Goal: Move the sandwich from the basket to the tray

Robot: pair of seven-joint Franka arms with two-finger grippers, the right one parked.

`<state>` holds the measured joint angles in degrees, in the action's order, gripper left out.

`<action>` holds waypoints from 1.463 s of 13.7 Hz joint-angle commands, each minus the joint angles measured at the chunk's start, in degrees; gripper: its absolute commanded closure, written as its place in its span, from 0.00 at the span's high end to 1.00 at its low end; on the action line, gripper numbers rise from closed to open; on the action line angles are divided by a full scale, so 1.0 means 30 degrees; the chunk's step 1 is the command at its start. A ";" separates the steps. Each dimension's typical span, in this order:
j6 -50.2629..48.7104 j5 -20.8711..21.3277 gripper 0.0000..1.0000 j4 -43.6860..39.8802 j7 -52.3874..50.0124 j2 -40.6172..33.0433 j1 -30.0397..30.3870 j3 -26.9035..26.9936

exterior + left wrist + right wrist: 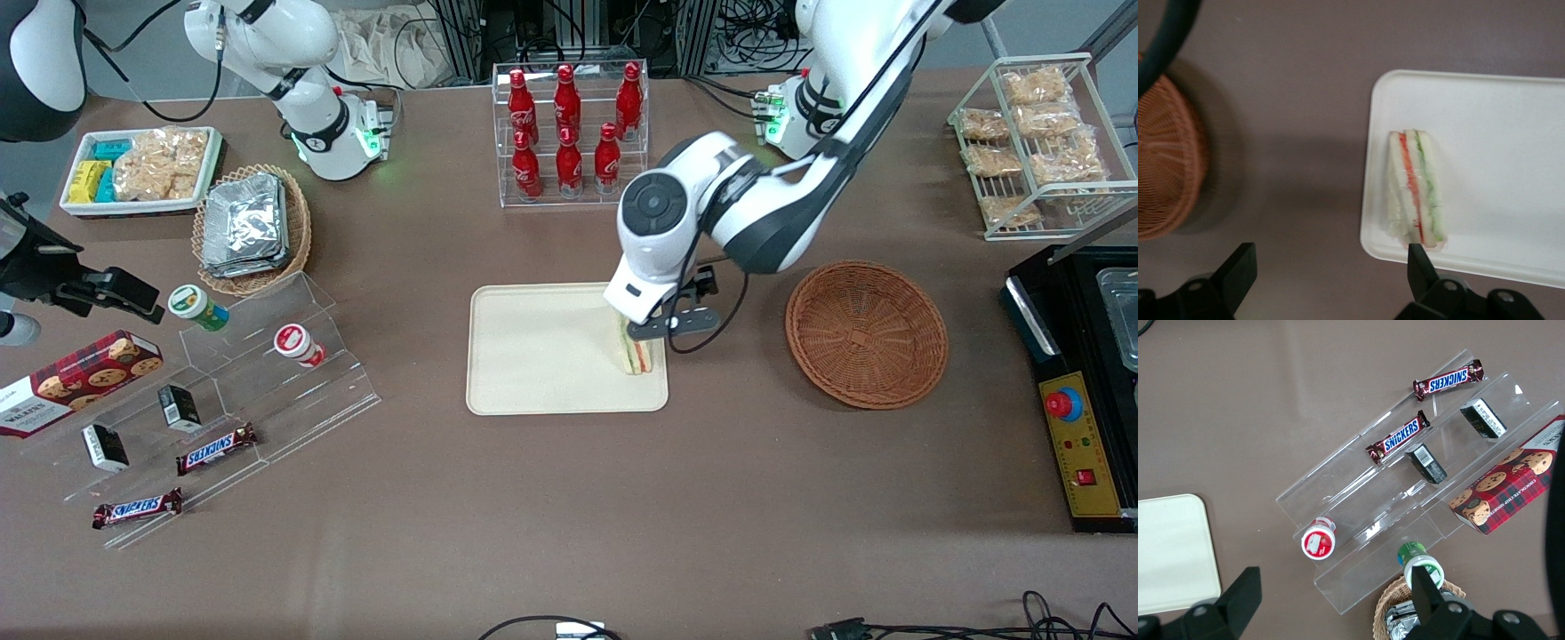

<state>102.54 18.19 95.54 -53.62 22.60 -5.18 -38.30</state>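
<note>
Already the sandwich lies on the cream tray near its basket-side rim, and the claw hovers above it spread wide, holding nothing, apparently having delivered it from the empty basket.

"SNICKERS" on two chocolate bars; "WALKERS" on red tartan cookie box

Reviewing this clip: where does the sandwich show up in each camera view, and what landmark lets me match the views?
Front view: the sandwich lies on the tray, at the edge nearest the basket, under the gripper.
Left wrist view: the sandwich lies on the tray near its corner, the open gripper above it.
Right wrist view: not in it.
Shared landmark: the tray, in all three.
</note>
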 commanded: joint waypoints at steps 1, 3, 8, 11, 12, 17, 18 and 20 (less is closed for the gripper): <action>-0.0895 -0.1924 1.00 0.0526 0.2773 -0.2603 0.0351 0.2060; -0.0782 -0.3276 1.00 0.1604 0.5295 -0.4595 0.0262 0.4287; 0.0443 -0.5502 1.00 0.5496 0.9484 -0.9310 -0.0028 0.8973; 0.0015 -0.5566 1.00 0.6504 1.2797 -1.0726 -0.0294 1.1995; -0.0279 -0.5537 1.00 0.6387 1.3879 -1.0873 -0.0294 1.2961; -0.3849 -0.5391 1.00 0.2996 1.6410 -1.0028 -0.0294 1.4318; -0.4263 -0.5391 1.00 0.2466 1.6410 -0.9822 -0.0323 1.4289; -0.4530 -0.5332 1.00 0.2110 1.6410 -0.9790 -0.0353 1.4230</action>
<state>91.19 2.40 105.22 -4.91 -8.65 -5.83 4.37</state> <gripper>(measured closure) 0.000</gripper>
